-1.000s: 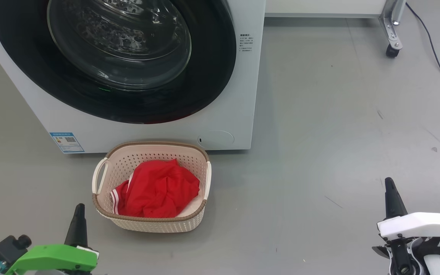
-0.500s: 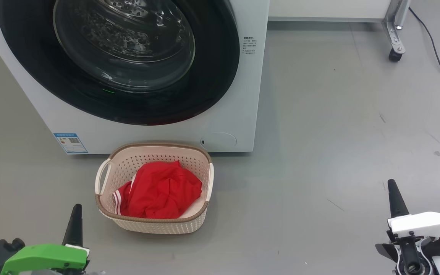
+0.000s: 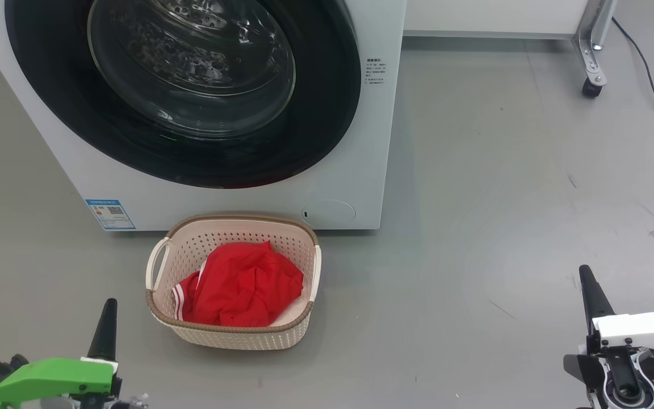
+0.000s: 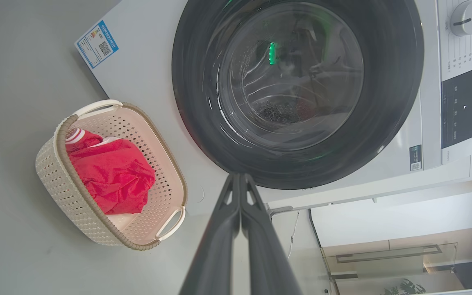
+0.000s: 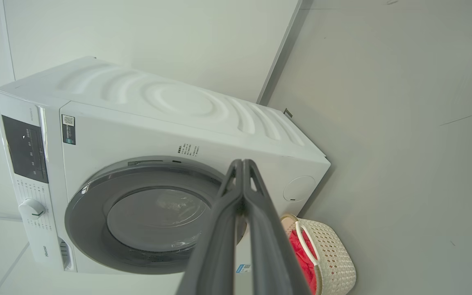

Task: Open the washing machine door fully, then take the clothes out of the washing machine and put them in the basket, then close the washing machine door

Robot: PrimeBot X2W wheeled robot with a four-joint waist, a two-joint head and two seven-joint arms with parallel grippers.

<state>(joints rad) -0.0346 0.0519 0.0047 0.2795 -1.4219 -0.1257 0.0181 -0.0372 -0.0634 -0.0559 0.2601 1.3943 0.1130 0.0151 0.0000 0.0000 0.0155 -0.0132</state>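
Observation:
The washing machine [image 3: 361, 142] stands ahead with its round black door [image 3: 191, 91] lying flush against the front. On the floor just before it sits the cream basket [image 3: 159, 267], and red clothes [image 3: 242, 289] lie inside. The left wrist view shows the door [image 4: 297, 90], the basket [image 4: 55, 180] and the clothes [image 4: 113, 176]; the right wrist view shows the door [image 5: 96, 196] and basket [image 5: 334, 258]. My left gripper [image 3: 105, 318] is low at the left, short of the basket, shut and empty. Far to the right my right gripper [image 3: 588, 284] is shut and empty too.
A white frame on castors [image 3: 591, 85] stands at the back right, with a dark cable [image 3: 650, 79] trailing over the grey floor [image 3: 503, 199]. A blue sticker [image 3: 110, 213] marks the machine's lower left front.
The whole head view has shifted, so the camera has moved; machine and basket sit slightly right and lower in it. Both grippers show at about the same height as before and stay shut.

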